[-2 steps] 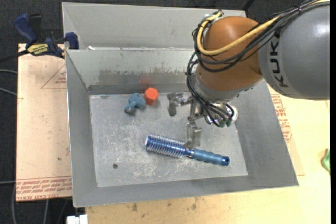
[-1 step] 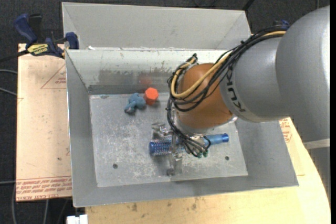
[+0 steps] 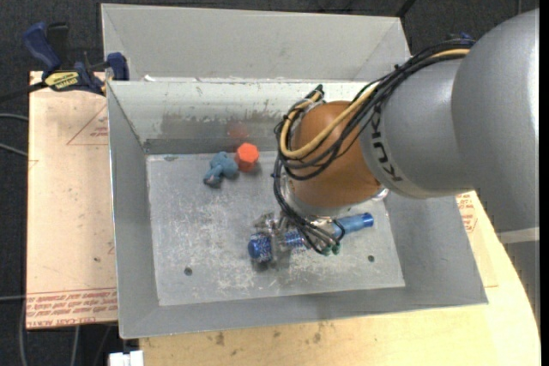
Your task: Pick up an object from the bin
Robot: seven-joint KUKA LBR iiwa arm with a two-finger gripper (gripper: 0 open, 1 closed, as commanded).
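We note the gripper (image 3: 277,237) low over the front middle of the grey metal bin (image 3: 197,253), under the arm's orange wrist cover (image 3: 330,154) and its looped cables. A small dark-blue ridged plastic piece (image 3: 261,249) lies on the floor right at its tip; we cannot tell whether it is gripped, nor how far the gripper is open. A blue plastic cylinder (image 3: 357,224) lies just to its right. Well apart, near the back wall, sit a small orange plastic cap (image 3: 247,154) and, just beside it, a pale-blue lumpy plastic figure (image 3: 221,169).
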